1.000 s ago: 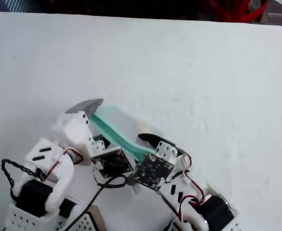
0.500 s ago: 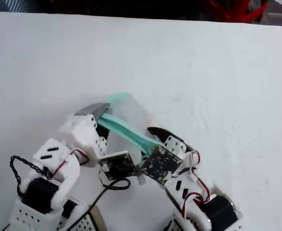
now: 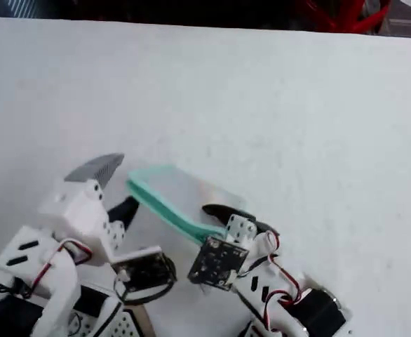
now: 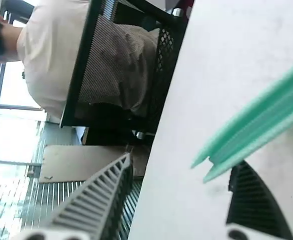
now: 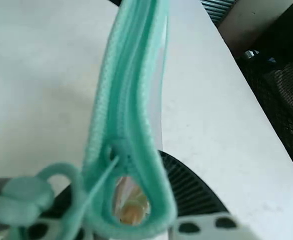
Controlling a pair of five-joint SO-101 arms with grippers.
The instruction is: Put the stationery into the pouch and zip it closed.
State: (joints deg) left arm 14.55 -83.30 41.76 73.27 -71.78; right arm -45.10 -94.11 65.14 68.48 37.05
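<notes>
Backing off the translucent, mint-edged pouch [image 3: 177, 193], left hand [image 3: 128, 177] gapes while right hand [image 3: 212, 219] pinches its woven zipper [image 5: 126, 100] end.

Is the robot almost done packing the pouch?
Nearly. Done: stationery shows inside the pouch. In hand: the right gripper has its jaws shut on the pouch's end; the left gripper is open at the other. To do: the zip gapes at the held end, so it needs closing.
</notes>
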